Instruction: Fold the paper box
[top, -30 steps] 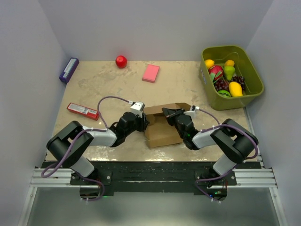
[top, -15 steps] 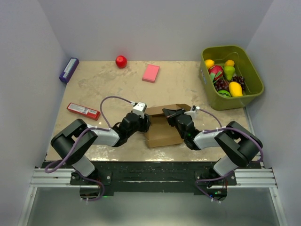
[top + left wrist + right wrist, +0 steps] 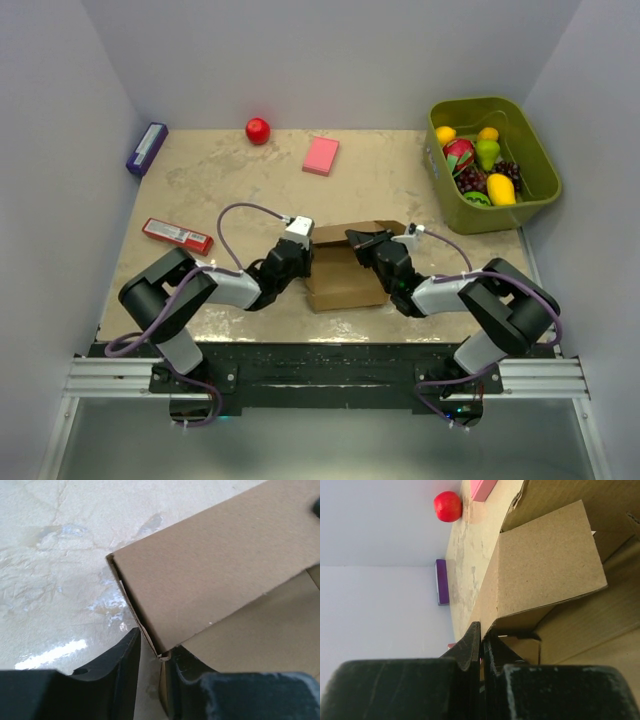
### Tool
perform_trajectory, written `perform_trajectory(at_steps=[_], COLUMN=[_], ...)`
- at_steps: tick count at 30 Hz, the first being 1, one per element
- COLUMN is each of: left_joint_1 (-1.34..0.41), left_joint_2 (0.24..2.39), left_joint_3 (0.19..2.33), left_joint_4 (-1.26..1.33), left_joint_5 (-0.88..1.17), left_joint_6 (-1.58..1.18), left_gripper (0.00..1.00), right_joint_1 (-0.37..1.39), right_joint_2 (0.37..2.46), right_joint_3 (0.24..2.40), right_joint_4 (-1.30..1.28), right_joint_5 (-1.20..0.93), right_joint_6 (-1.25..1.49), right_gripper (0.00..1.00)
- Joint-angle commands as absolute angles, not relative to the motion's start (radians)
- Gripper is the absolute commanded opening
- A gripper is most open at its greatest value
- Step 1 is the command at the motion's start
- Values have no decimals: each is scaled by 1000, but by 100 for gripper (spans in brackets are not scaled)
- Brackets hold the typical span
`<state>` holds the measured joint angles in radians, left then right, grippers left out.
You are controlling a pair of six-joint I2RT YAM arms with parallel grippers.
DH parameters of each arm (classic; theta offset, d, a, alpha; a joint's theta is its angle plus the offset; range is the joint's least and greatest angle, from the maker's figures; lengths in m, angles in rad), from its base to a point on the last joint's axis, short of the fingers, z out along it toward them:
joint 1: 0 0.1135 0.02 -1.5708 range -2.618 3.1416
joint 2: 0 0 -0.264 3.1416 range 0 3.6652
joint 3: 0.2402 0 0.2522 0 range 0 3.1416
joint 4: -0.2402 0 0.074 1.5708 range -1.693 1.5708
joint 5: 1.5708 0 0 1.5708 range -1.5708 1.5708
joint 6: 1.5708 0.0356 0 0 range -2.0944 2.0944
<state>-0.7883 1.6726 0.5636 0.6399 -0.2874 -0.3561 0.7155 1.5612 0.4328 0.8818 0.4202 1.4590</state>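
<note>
The paper box is plain brown cardboard, half formed, with raised flaps, near the table's front middle. My left gripper is at its left side. In the left wrist view the left gripper is open and straddles the box's left wall at a corner, one finger outside and one inside. My right gripper is at the box's far right part. In the right wrist view the right gripper is shut on a thin wall of the box, under a folded flap.
A green bin with toy fruit stands at the back right. A pink flat block and a red ball lie at the back. A purple box and a red bar lie at the left.
My left gripper has moved right, up to the box's left wall. The right gripper and the box have barely moved.
</note>
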Motion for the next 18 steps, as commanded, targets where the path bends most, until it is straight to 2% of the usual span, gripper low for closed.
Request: perform_trajectory(at_steps=[1, 2, 9, 11, 18], left_joint_1=[-802, -805, -833, -845, -854], left_joint_2=[1686, 1684, 1710, 1724, 1727], left_joint_3=[588, 583, 571, 572, 563], left_joint_4=[686, 707, 787, 784, 764], left_joint_5=[-457, -519, -655, -705, -775], left_joint_6=[-379, -379, -331, -310, -278], left_gripper=[22, 17, 6, 0, 0], right_joint_1=[729, 730, 739, 741, 746], right_joint_2=[1533, 1528, 1490, 1470, 1393], right_joint_3=[446, 452, 485, 500, 520], right_joint_4=[792, 767, 638, 574, 426], right_joint_5=[434, 440, 482, 498, 578], right_joint_6=[1440, 1439, 1431, 1431, 1419], right_gripper=[0, 0, 0, 0, 0])
